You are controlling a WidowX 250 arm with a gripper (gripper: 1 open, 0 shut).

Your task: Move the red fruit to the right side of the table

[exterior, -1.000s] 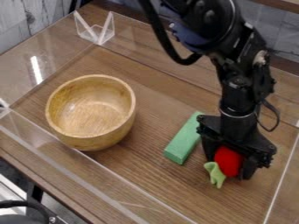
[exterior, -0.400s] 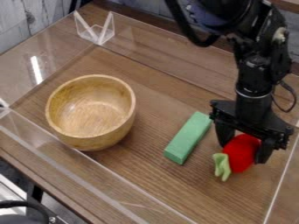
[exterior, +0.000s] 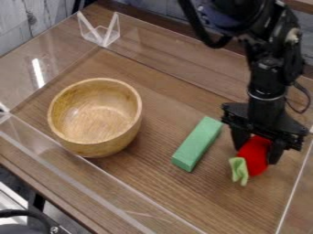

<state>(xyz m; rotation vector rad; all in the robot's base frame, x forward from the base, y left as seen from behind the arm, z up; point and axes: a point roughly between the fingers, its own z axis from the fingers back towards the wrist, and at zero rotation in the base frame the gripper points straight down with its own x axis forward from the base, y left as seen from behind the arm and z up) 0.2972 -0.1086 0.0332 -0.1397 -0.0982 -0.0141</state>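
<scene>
The red fruit [exterior: 254,155] sits between the two black fingers of my gripper [exterior: 261,154], with its light-green leafy stem [exterior: 240,170] sticking out below and to the left. The jaws stand closed against the fruit's sides. Gripper and fruit are over the right part of the brown wood-grain table [exterior: 134,174], close to the clear wall on that side. I cannot tell whether the fruit touches the tabletop. The black arm comes down from the upper right.
A long green block [exterior: 197,143] lies just left of the gripper. A wooden bowl [exterior: 95,114] stands on the left half. A clear acrylic wall [exterior: 299,196] rings the table, and a small clear stand [exterior: 99,30] is at the back left.
The gripper has shifted right and a little away from the front edge, and the red fruit has gone with it, moving away from the green block.
</scene>
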